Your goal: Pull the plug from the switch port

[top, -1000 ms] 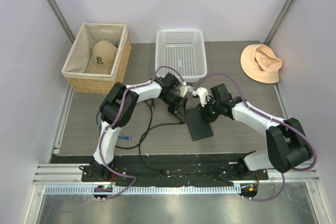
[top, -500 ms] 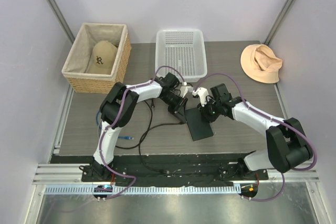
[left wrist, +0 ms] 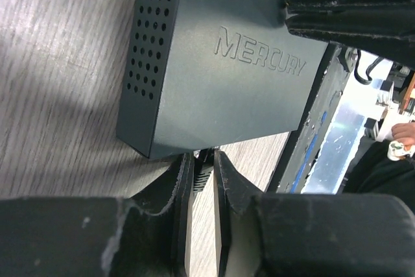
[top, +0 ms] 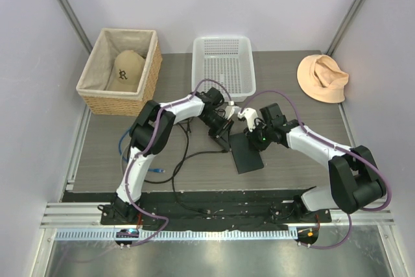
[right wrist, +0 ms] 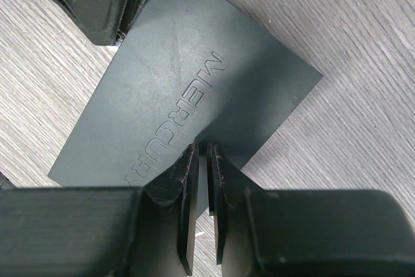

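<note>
Left elbow (top: 150, 121) shifted; left end effector (left wrist: 201, 160) pinches plug (left wrist: 203, 176), right end effector (right wrist: 202, 152) clenched against switch (right wrist: 181, 76).

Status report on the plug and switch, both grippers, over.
Left gripper shut on plug at switch edge. Right gripper shut, tips on switch top. Plug seated or out: unclear. No obstruction seen.

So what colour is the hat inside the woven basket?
The hat is tan with a dark emblem; the top view shows it best.
</note>
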`<state>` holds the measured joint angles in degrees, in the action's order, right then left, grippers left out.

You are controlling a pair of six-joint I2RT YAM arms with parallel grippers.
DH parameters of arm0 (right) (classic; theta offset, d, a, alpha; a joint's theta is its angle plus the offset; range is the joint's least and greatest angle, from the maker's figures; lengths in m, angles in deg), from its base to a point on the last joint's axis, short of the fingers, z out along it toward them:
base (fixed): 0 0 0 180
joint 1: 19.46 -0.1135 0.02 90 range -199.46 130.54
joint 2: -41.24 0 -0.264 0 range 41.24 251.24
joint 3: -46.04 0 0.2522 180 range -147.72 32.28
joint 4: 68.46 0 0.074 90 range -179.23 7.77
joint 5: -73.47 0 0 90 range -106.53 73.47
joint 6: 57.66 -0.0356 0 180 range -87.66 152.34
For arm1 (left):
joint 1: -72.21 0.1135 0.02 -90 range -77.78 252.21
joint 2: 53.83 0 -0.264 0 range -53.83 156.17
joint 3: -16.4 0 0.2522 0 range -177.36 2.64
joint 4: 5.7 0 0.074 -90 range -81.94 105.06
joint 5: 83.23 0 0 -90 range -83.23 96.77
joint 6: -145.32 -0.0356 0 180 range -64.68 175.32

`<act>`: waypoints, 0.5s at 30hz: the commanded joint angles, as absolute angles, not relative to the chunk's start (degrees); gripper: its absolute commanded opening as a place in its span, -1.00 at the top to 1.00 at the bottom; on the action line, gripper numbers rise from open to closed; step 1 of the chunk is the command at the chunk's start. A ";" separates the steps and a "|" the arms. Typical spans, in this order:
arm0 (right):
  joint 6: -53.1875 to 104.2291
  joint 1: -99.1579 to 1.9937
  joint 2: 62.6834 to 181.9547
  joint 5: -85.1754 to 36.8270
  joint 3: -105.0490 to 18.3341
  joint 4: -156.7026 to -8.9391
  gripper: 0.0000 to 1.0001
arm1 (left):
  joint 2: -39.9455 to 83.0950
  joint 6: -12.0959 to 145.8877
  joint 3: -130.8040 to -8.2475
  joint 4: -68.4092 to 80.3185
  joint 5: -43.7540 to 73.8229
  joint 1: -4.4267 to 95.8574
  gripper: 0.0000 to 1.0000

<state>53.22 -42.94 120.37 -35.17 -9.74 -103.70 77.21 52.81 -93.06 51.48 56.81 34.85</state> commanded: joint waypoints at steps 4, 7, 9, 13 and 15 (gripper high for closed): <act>54.22 -42.83 121.13 -33.76 -9.47 -104.81 0.63 | 73.79 42.43 -85.61 59.99 53.01 36.35 1.00; 54.48 -42.83 121.74 -33.85 -9.74 -104.90 0.63 | 68.97 35.40 -83.31 63.95 50.64 38.81 1.00; 54.40 -42.83 121.92 -33.94 -9.82 -104.55 0.63 | 64.76 31.43 -85.32 67.53 49.41 40.66 1.00; 54.22 -42.83 122.27 -34.11 -9.91 -104.46 0.63 | 59.91 23.61 -96.21 75.54 44.75 44.17 1.00; 54.05 -42.75 121.92 -34.02 -9.91 -104.64 0.63 | 57.72 19.04 -102.72 79.15 38.44 46.54 1.00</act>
